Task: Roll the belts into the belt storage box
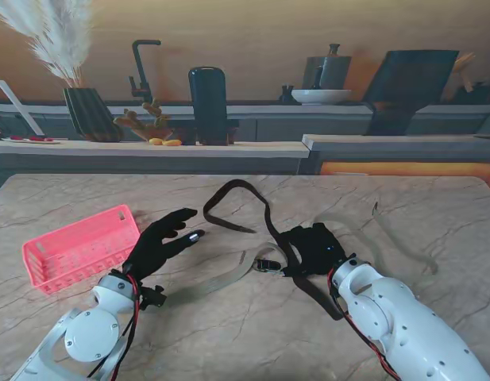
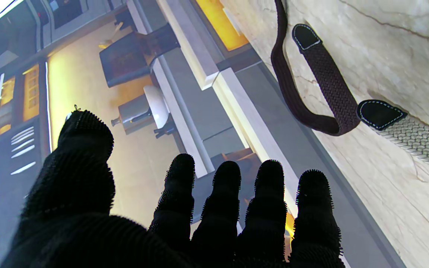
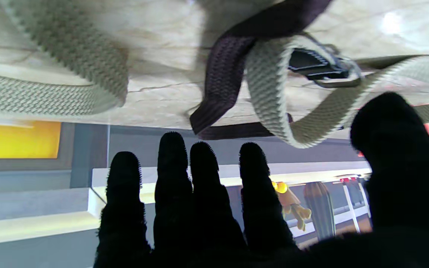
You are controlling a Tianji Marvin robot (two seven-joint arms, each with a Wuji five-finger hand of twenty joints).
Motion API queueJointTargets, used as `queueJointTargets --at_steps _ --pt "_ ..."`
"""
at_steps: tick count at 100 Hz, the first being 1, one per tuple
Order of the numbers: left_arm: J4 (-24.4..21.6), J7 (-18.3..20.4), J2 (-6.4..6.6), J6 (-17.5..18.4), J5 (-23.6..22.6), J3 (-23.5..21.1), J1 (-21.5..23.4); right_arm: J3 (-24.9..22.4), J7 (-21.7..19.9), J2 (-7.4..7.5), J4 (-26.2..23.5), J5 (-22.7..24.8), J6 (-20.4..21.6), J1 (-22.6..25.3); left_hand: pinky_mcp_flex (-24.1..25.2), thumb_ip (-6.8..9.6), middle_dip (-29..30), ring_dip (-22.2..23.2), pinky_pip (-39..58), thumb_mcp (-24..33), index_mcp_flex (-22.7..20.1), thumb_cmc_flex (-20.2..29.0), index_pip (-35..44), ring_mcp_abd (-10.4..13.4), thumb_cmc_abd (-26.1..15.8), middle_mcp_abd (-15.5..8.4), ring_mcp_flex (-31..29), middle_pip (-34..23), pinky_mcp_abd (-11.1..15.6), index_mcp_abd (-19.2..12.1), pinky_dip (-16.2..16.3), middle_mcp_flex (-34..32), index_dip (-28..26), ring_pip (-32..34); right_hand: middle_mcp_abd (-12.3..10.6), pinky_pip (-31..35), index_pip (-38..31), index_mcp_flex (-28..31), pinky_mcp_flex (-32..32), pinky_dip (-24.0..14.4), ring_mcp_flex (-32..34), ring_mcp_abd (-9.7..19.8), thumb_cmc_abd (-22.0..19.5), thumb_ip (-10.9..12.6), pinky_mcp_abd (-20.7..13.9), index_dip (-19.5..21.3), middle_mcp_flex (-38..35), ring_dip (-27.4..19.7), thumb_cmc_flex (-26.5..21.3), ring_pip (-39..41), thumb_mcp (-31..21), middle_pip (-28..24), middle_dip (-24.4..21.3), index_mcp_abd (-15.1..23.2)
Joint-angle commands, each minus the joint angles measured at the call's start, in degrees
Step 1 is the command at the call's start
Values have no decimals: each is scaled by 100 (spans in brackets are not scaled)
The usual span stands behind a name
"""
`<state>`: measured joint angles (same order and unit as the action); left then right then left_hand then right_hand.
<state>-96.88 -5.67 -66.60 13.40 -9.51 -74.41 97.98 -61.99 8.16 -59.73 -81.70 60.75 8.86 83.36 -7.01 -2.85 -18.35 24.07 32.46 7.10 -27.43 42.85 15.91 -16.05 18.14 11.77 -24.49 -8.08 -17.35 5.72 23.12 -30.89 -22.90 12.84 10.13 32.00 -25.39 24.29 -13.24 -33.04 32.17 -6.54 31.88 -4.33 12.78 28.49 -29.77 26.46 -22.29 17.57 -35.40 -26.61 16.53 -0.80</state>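
Observation:
A dark brown woven belt loops across the middle of the marble table and runs under my right hand. A beige woven belt lies crossed with it, its buckle just left of that hand. The right hand hovers flat over the crossing, fingers spread, holding nothing. In the right wrist view its fingers stretch out under the dark belt, beige belt and buckle. My left hand is open beside the pink belt storage box. The left wrist view shows the left hand, dark belt and beige belt tip.
The pink box lies tilted near the table's left edge. More of the beige belt curves over the table at the right. Beyond the far edge runs a counter with a vase, a dark bottle and a bowl.

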Motion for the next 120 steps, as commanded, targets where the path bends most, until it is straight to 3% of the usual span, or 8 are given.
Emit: queueJointTargets --at_steps 1,39,57,65,71,89,120 --pt "-36 59 8 -25 10 7 49 65 -45 -47 94 -72 -39 -76 -23 70 -20 100 140 60 -128 -160 39 3 186 -4 -99 -70 10 -171 51 -132 11 66 195 213 68 152 -3 -132 -13 -144 138 125 147 -25 101 148 147 245 -156 -192 98 -152" --pt "-113 125 17 -118 73 7 80 904 -9 -109 715 -287 -616 -803 -26 65 -27 110 161 3 -223 -127 39 -17 125 -5 -130 -64 -3 -166 44 -197 -13 77 373 1255 -538 1148 -109 -4 242 -405 -16 179 170 266 -535 687 -127 1586 -1 -942 347 29" --pt "-139 154 20 -157 103 7 91 1218 65 -153 940 -400 -795 -1052 -29 67 -28 113 169 -39 -251 -101 31 -19 97 -3 -141 -57 -3 -166 40 -214 -20 80 325 1804 -962 1559 -207 198 510 -407 -383 296 152 356 -954 846 -984 2094 64 -1266 446 210" --pt "-149 162 22 -162 104 9 96 1304 93 -171 1000 -439 -873 -1123 -31 66 -30 115 173 -64 -263 -95 30 -19 90 1 -150 -60 -5 -178 39 -234 -25 83 300 2117 -1888 1388 -199 497 588 -401 -361 81 136 -609 -1098 846 -1523 2267 -73 -1382 427 362" --pt "-152 169 24 -167 101 10 96 1349 111 -184 1036 -475 -909 -1163 -31 68 -30 115 175 -78 -264 -81 26 -11 77 -13 -148 -55 -4 -178 37 -232 -27 82 273 2221 -2455 1256 -222 532 661 -388 -385 2 114 -964 -1208 867 -1840 2356 -230 -1436 443 449" --pt "-162 188 25 -201 117 21 90 1379 139 -215 1043 -556 -988 -1184 -35 72 -33 117 181 -127 -294 -53 26 -23 56 -1 -156 -56 -3 -170 33 -253 -37 85 153 2351 -2814 1457 -283 536 813 -335 -958 -44 56 -1137 -1486 901 -2419 2487 -597 -1522 465 623" --pt "-165 240 16 -407 225 235 -28 1091 332 -225 758 -457 -910 -959 -39 78 -44 128 236 -190 -311 21 26 -31 -26 7 -148 -65 24 -161 44 -267 -51 102 -24 2513 -2984 1533 -396 527 1133 -248 -1211 -220 -13 -1082 -2074 1059 -2478 2864 -512 -1725 511 1062"
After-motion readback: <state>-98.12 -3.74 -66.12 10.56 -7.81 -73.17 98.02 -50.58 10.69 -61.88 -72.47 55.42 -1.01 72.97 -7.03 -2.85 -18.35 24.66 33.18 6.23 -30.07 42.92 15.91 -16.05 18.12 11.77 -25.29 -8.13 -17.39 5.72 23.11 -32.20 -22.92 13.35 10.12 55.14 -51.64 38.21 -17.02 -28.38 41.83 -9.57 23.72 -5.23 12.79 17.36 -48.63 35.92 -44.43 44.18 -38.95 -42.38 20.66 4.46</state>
